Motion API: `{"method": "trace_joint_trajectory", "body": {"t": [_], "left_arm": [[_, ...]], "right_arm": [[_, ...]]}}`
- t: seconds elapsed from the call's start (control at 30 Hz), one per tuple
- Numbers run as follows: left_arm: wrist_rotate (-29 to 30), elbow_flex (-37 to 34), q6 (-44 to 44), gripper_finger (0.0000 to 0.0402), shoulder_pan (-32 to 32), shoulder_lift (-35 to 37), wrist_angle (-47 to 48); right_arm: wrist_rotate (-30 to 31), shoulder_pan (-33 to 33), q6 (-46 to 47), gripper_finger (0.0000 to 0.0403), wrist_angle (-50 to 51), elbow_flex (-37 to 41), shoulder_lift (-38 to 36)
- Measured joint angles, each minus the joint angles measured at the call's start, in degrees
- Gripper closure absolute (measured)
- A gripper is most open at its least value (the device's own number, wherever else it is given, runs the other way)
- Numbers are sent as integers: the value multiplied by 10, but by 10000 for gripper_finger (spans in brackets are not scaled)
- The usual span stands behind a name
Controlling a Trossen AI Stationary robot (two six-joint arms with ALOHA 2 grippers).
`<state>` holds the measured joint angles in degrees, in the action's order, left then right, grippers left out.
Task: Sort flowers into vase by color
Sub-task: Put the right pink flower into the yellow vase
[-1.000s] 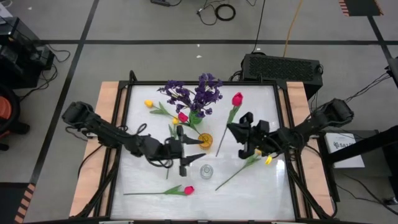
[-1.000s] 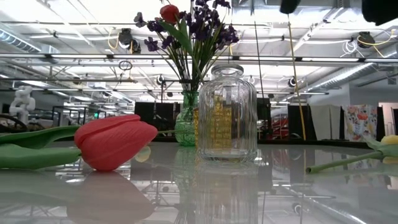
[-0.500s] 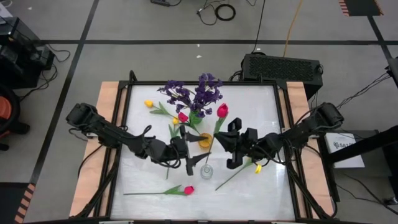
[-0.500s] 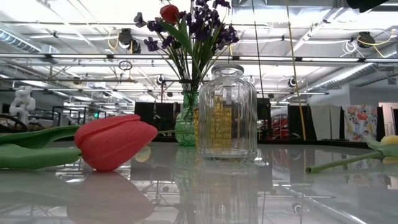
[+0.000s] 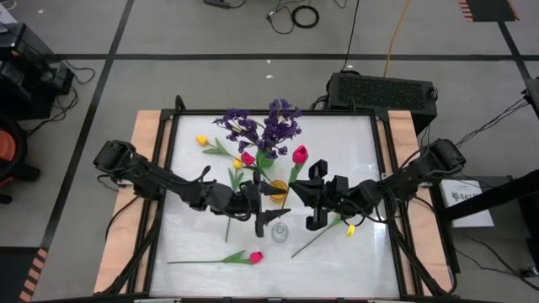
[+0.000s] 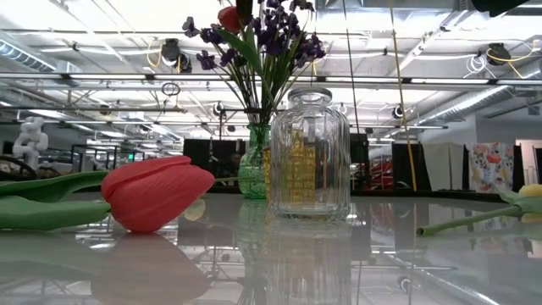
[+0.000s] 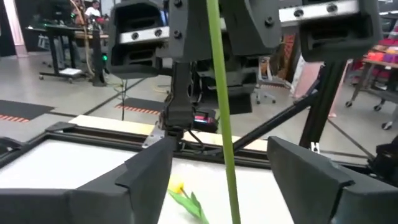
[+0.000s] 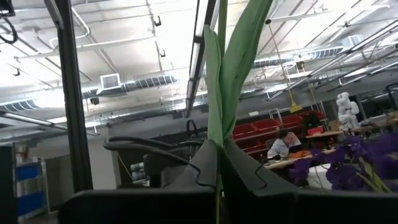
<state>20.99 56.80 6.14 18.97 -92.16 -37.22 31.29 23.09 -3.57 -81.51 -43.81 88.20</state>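
Observation:
A pink-red tulip [image 5: 300,152] is held upright over the table's middle by my right gripper [image 5: 296,200], which is shut on its stem. My left gripper [image 7: 221,180] is open. Its fingers stand on either side of the hanging green stem [image 7: 219,118] without touching it, high above the table near the clear ribbed vase [image 5: 279,231]. An amber vase [image 5: 278,189] and a green vase [image 6: 253,169] with purple sprigs [image 5: 269,126] stand farther back. Another pink-red tulip [image 6: 157,193] lies on its side on the near part of the table. My right gripper pinches the tulip's stem [image 8: 217,163] between its two fingers, where a long leaf [image 8: 239,68] rises beside it. The fingers come roughly level from the table's right. The tulip is lifted clear, and its lower stem hangs below the fingers.
A yellow tulip [image 5: 202,140] lies at the far left of the table. Another yellow tulip [image 5: 349,228] lies under my right arm, its stem running toward the clear vase. Wooden rails [image 5: 146,168] border the white tabletop on both sides.
My right gripper has carried the pink-red tulip toward the table's left and near edge, bringing it beside the amber and clear vases. My left gripper has slid to the right until its open fingers flank the hanging stem. Most of this happened in the first half second.

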Motion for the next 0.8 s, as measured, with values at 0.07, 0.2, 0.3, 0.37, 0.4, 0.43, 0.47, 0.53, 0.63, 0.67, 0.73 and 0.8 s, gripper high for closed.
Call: {"method": "trace_joint_trajectory", "body": {"t": [0.07,0.2,0.3,0.37,0.4,0.43,0.47,0.53,0.63,0.67,0.73,0.8], "left_arm": [[0,0,-5,163,0,0,-4],[-2,0,-8,228,1,0,-10],[-2,0,-7,283,1,0,-10],[-2,0,-12,318,0,0,-9],[-2,0,-18,334,0,0,-9],[-2,0,-23,350,0,0,-7],[-2,0,-25,365,0,0,-4],[-1,0,-24,388,-1,0,3],[0,0,-24,389,-2,0,8],[0,0,-24,386,-2,0,10],[0,0,-24,385,-2,0,17],[1,-1,-25,387,-3,7,38]], "right_arm": [[1,0,-7,402,0,0,0],[1,0,-8,402,5,0,0],[4,0,-8,402,11,0,0],[4,0,-8,402,11,0,0],[4,0,-8,403,11,0,0],[4,0,-8,403,12,0,0],[4,0,-8,403,12,0,0],[3,0,-8,403,16,0,0],[19,0,-8,400,28,0,0],[32,0,-8,397,34,0,0],[52,3,-8,383,51,-1,0],[65,4,-12,361,68,-1,-1]]}}
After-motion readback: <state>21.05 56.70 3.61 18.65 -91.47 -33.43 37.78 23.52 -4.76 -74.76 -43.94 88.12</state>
